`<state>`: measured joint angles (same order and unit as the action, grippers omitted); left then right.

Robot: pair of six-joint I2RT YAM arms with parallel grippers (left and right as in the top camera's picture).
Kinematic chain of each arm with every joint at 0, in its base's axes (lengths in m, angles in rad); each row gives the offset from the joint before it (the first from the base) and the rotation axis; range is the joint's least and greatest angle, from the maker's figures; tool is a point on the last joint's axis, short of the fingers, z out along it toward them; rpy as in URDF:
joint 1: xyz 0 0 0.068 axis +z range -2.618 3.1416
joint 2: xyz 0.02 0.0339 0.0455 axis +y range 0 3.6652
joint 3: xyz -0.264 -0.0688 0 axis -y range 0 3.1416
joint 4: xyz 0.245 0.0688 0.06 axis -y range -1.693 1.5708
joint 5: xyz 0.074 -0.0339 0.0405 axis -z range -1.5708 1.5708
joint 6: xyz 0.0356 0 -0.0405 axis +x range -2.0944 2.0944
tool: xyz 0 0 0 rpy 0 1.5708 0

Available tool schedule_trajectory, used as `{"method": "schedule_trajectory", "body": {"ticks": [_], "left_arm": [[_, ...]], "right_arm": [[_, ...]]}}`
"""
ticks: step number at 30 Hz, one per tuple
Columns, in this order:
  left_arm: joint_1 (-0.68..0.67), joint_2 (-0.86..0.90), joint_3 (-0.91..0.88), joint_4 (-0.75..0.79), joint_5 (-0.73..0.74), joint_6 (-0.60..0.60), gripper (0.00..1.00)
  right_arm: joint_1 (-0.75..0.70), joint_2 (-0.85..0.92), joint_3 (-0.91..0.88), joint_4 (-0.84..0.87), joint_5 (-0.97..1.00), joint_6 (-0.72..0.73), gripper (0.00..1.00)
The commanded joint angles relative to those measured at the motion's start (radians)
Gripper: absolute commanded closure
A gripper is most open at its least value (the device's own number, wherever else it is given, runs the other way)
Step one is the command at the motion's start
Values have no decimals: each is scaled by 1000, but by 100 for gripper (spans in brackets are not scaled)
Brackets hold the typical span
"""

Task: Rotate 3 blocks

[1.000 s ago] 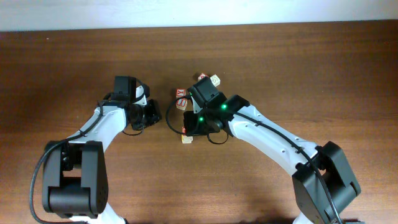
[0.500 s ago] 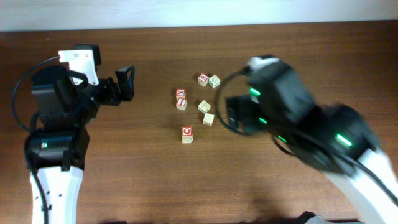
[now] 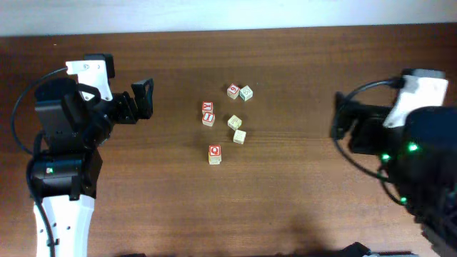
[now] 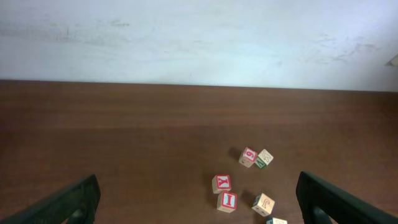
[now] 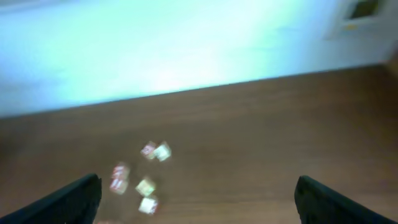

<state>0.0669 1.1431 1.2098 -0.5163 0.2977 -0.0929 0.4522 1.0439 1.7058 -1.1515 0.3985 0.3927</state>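
Observation:
Several pale wooden blocks lie loose in the middle of the table. Two red-printed blocks (image 3: 208, 113) touch, a red Q block (image 3: 215, 153) lies nearest the front, and a red (image 3: 233, 90) and a green block (image 3: 246, 93) sit side by side at the back. My left gripper (image 3: 140, 102) hangs open at the left, well away from them; its wrist view shows the blocks (image 4: 227, 201) between wide-apart fingers (image 4: 69, 202), gripper (image 4: 199, 205) empty. My right gripper (image 3: 341, 121) stands open at the right, also empty (image 5: 199, 202), its view of the blocks (image 5: 145, 186) blurred.
A brown wooden table (image 3: 300, 200) runs back to a white wall (image 4: 199, 43). Both arm bases stand near the front corners, the left arm (image 3: 61, 178) and the right arm (image 3: 421, 164).
Both arms have pulled back from the middle of the table to their own sides, and both grippers have gone from shut to open. The blocks stay put, uncovered.

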Motion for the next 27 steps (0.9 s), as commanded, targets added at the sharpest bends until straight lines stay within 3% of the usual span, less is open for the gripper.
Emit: {"method": "schedule_trajectory", "body": {"ticks": [1,2,3,5,7,9,12,15,16,27], "left_arm": [[3,-4,8,-2,-6,19,1],[3,-4,8,-2,-6,19,1],[3,-4,8,-2,-6,19,1],[3,-4,8,-1,-6,19,1],[3,-4,8,-1,-6,19,1],[3,-4,8,-1,-6,19,1],[3,-4,8,-1,-6,19,1],[3,-4,8,-1,-6,19,1],[3,-4,8,-1,-6,19,1],[3,-4,8,-1,-6,19,1]], "right_arm": [[-164,-163,-178,175,-95,-83,1],[-234,-279,-349,348,-162,-238,1],[-264,-334,-430,409,-189,-276,1],[-348,-487,-669,561,-208,-285,1],[-404,-699,-1062,884,-205,-285,1],[-409,-844,-1348,1098,-209,-284,2],[-409,-994,-1599,1175,-224,-285,1],[-409,-1027,-1698,1148,-276,-285,1],[-407,-1041,-1700,1076,-288,-285,1],[-407,-1041,-1700,1080,-294,-326,1]]}}
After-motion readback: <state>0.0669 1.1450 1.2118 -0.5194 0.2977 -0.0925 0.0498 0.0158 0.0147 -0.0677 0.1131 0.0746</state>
